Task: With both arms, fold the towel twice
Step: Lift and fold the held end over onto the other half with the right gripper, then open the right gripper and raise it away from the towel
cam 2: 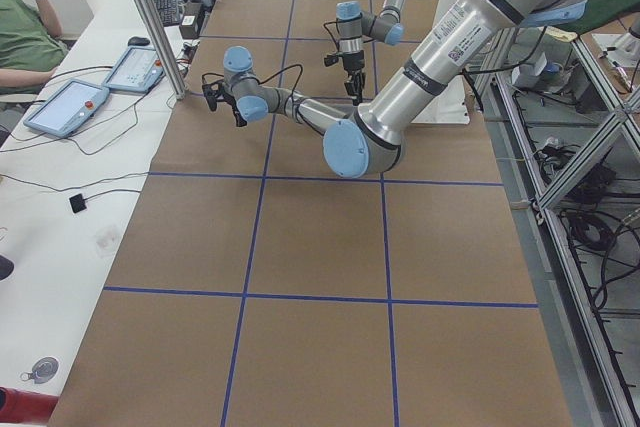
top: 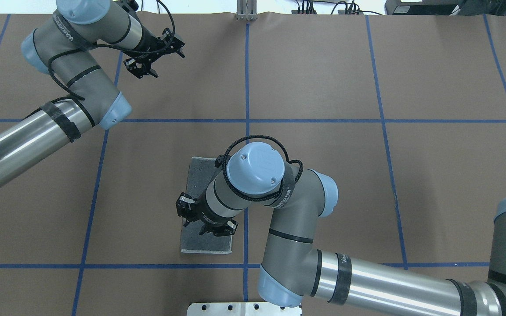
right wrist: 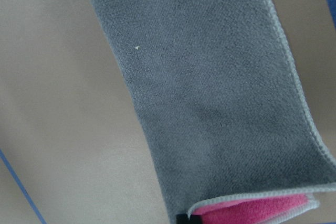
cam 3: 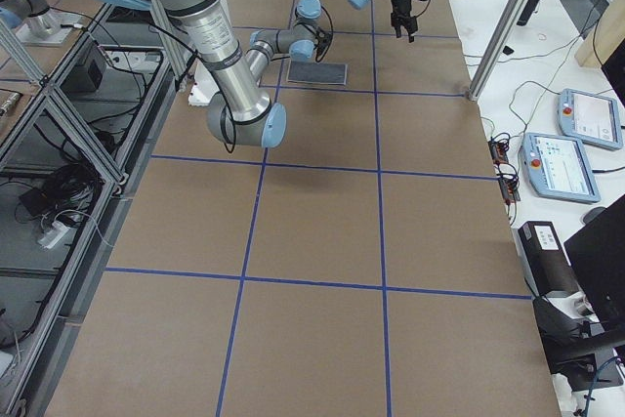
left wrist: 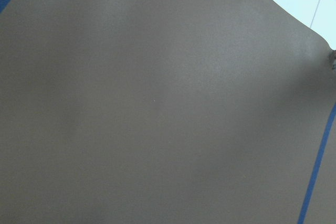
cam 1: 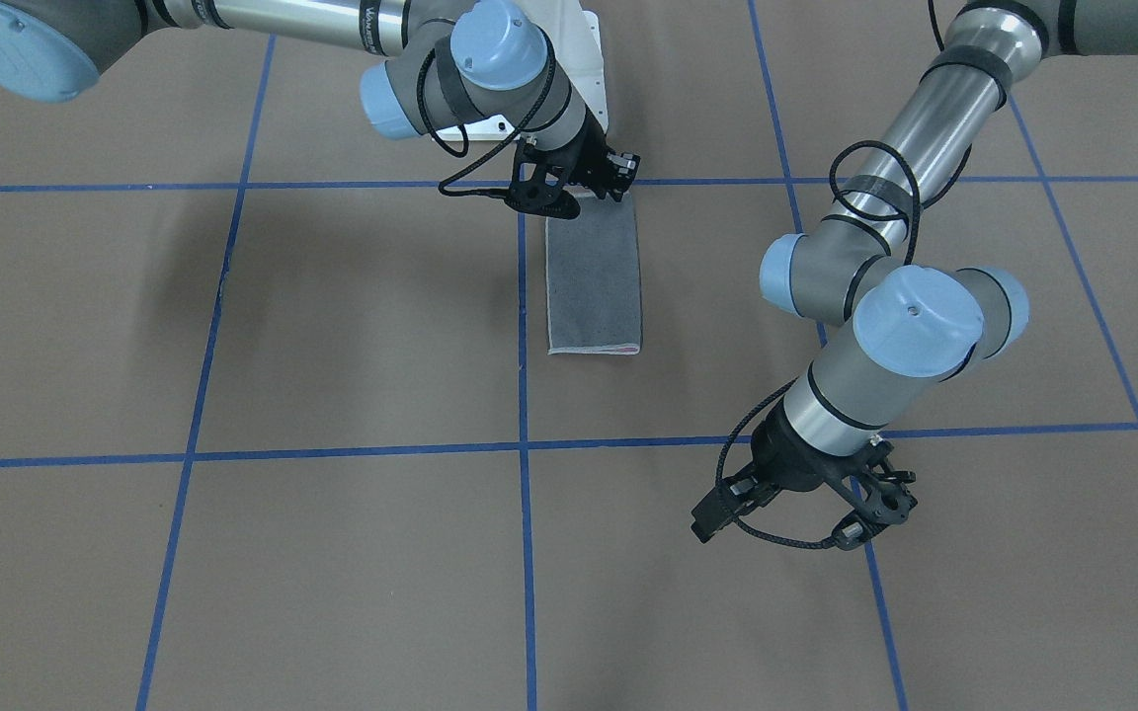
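The towel (cam 1: 594,286) lies folded into a narrow strip, dark grey face up, near the table's middle. It also shows in the overhead view (top: 198,177) and the right wrist view (right wrist: 210,93). My right gripper (cam 1: 597,190) is just over the strip's end nearest the robot base (top: 206,224). In the right wrist view that end is parted and shows its pink inner face (right wrist: 252,211), with a dark fingertip (right wrist: 181,217) at its edge, and the gripper is opening. My left gripper (top: 154,59) hangs empty over bare table far from the towel (cam 1: 796,513) and looks open.
Brown paper with blue tape grid lines (top: 247,87) covers the table. The white bolted pedestal (top: 244,308) sits at the robot's edge, close to the towel's near end. Tablets (cam 2: 70,105) and an operator (cam 2: 25,37) are beside the table.
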Robot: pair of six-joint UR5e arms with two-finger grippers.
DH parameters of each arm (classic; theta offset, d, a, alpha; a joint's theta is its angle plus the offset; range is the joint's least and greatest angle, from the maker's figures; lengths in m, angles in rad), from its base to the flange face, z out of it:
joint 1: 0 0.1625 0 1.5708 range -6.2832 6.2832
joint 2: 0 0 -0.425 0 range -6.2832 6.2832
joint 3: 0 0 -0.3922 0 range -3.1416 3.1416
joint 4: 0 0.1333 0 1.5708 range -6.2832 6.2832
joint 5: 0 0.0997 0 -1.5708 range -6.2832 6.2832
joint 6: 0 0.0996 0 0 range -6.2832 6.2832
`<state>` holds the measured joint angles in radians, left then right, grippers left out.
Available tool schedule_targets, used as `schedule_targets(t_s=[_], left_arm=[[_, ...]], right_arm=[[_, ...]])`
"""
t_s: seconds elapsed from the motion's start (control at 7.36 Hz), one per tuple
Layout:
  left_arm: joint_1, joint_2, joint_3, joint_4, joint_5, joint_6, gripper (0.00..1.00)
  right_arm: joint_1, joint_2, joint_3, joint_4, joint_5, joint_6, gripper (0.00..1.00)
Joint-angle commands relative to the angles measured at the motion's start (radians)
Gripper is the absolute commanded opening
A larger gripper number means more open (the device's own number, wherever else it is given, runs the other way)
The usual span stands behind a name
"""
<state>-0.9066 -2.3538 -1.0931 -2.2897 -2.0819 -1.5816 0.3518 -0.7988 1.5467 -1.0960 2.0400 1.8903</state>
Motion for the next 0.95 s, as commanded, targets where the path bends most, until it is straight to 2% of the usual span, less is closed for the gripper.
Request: schedule_targets(t_s=[0.0,0.14,0.27,0.41,0.54,0.82], left_arm=[[0.002,0.019,-0.013,-0.001,-0.01,-0.001,1.0],[0.0,0.024,-0.019,0.007,-0.091,-0.006,1.0],[0.0,0.066,-0.075,0.03,-0.13,-0.012,1.0],[0.002,0.139,-0.194,0.094,-0.132,-0.014,1.0],[0.003,0.207,-0.334,0.18,-0.133,-0.015,1.0],[0.055,0.305,-0.592,0.348,-0.139,-0.073,1.0]], right_arm=[[0.067,-0.106,0.146,0.002,0.02,-0.002,1.0],[0.132,-0.179,0.209,-0.001,0.057,-0.003,1.0],[0.245,-0.218,0.225,-0.005,0.178,-0.005,1.0],[0.366,-0.255,0.231,-0.005,0.271,-0.026,1.0],[0.431,-0.295,0.23,-0.007,0.314,-0.122,1.0],[0.516,-0.409,0.211,-0.008,0.313,-0.402,1.0]])
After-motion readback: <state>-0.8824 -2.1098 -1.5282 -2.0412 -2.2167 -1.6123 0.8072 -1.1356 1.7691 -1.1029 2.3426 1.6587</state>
